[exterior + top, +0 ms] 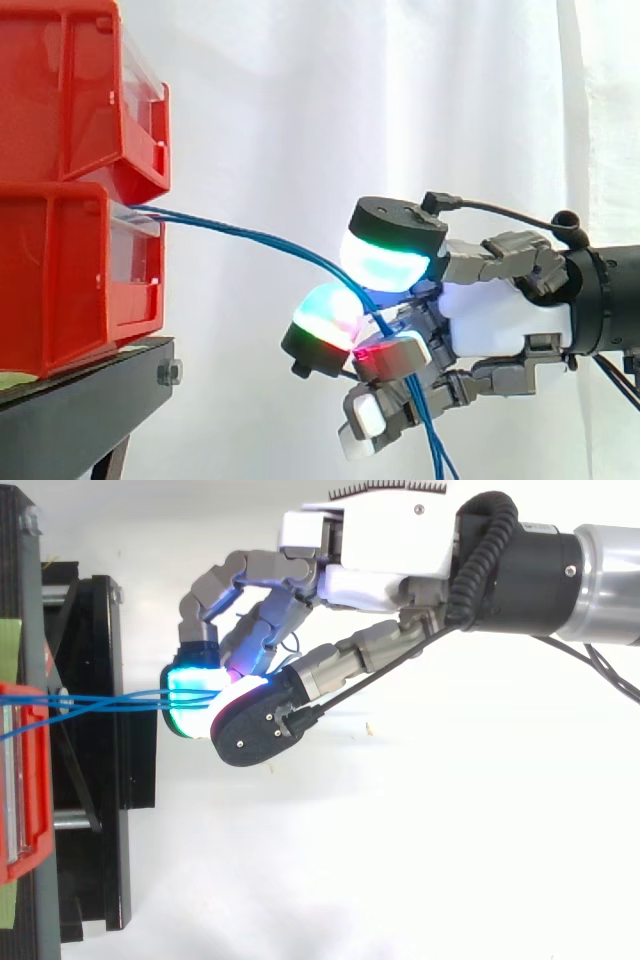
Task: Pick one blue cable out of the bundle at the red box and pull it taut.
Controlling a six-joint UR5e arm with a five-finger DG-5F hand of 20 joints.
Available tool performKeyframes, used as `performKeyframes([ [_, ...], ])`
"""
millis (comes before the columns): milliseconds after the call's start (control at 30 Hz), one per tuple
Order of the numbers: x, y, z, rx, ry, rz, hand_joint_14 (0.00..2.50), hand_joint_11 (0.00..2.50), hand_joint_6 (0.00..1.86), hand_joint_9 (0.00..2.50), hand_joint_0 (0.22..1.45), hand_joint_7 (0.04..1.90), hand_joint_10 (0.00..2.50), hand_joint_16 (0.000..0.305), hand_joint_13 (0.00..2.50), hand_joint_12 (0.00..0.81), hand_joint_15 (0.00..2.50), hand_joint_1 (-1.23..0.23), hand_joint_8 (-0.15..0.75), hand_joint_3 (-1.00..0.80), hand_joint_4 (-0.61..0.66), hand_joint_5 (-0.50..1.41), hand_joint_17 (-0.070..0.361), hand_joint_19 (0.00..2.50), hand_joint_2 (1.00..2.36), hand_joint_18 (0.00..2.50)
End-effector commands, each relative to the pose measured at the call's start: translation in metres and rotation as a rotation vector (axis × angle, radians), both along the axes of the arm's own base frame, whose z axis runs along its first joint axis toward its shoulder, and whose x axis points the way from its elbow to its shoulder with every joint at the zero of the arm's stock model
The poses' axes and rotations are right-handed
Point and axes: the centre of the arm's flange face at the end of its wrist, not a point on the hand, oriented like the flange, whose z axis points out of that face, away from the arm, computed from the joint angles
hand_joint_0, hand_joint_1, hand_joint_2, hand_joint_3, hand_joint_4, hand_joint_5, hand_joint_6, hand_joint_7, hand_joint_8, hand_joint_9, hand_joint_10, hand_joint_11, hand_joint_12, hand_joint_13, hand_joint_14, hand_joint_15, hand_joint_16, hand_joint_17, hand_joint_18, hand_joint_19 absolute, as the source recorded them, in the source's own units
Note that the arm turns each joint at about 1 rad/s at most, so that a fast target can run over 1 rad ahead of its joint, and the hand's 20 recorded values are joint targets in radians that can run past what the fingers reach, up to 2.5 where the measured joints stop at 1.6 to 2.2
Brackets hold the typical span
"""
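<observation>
Thin blue cables (250, 235) leave the front of the lower red bin (60, 290) and slope down to the right in a shallow curve. They run between the glowing fingertips (385, 262) of my hand (500, 320), then hang slack below it. My hand sits right of the bins, its fingers curled and its pads closed on the cables. From above, the blue cables (100, 700) stretch from the red bin (20, 780) across the stand into my hand (380, 560). Several strands run between the pads.
Two red bins are stacked, the upper one (70, 90) on the lower, on a black stand (80, 400) at the left. A white curtain hangs behind. There is free space below and to the right of the stand.
</observation>
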Motion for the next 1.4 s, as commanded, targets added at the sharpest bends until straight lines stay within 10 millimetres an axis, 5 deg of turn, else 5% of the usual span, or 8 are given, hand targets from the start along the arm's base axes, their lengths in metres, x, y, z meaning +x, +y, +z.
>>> performKeyframes([
  [0, 0.0, 0.0, 0.003, -0.006, -0.004, -0.003, 0.02, 1.43, 0.86, 1.02, 0.55, 0.92, 0.0, 0.055, 0.68, 0.398, 0.62, -0.67, 0.343, -0.43, 0.17, -0.19, 0.125, 0.51, 1.0, 0.52],
  [267, -0.003, 0.004, 0.028, -0.067, -0.027, -0.004, 0.02, 1.46, 0.87, 1.02, 0.59, 0.95, 0.0, 0.054, 0.68, 0.392, 0.62, -0.66, 0.336, -0.33, 0.17, -0.18, 0.121, 0.52, 1.01, 0.51],
  [567, -0.005, 0.005, 0.028, -0.087, -0.008, -0.001, 0.02, 1.47, 0.91, 1.02, 0.63, 1.02, 0.0, 0.055, 0.7, 0.397, 0.6, -0.76, 0.353, -0.15, 0.14, -0.18, 0.124, 0.47, 1.02, 0.55],
  [867, -0.005, 0.007, 0.029, -0.084, -0.01, 0.002, 0.02, 1.5, 0.92, 1.04, 0.79, 1.27, 0.0, 0.054, 0.73, 0.394, 0.58, -0.91, 0.36, -0.33, 0.12, -0.19, 0.121, 0.42, 1.01, 0.6],
  [1167, -0.005, 0.011, 0.027, -0.083, -0.004, 0.007, 0.02, 1.52, 0.93, 1.04, 0.85, 1.2, 0.0, 0.053, 0.74, 0.385, 0.57, -0.89, 0.346, -0.5, 0.1, -0.19, 0.119, 0.4, 1.0, 0.61],
  [1367, -0.005, 0.011, 0.027, -0.083, -0.004, 0.007, 0.02, 1.51, 0.93, 1.02, 0.68, 1.06, 0.0, 0.053, 0.74, 0.387, 0.58, -0.93, 0.34, -0.5, 0.17, -0.19, 0.119, 0.38, 1.0, 0.63],
])
